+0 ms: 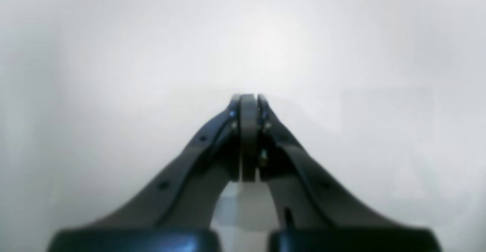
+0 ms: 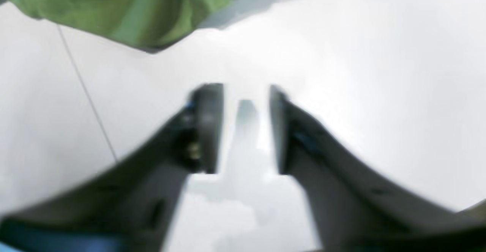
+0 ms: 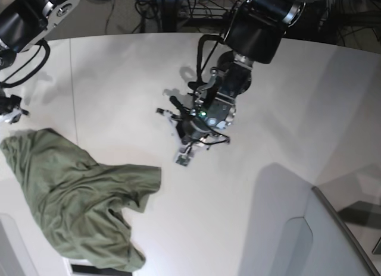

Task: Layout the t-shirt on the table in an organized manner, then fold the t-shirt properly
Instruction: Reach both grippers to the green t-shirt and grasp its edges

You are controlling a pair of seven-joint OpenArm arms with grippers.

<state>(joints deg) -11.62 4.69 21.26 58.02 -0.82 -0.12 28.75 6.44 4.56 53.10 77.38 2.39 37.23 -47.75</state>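
Note:
The olive-green t-shirt lies crumpled at the near left of the white table; its edge shows at the top of the right wrist view. My right gripper is open and empty, over bare table a short way from the shirt's edge; in the base view it is at the far left, just beyond the shirt. My left gripper is shut on nothing, tips down at the bare table in the middle, well right of the shirt.
A grey angled panel with a dark edge stands at the near right. A thin dark seam runs across the table on the left and also shows in the right wrist view. Cables and dark gear lie beyond the far edge.

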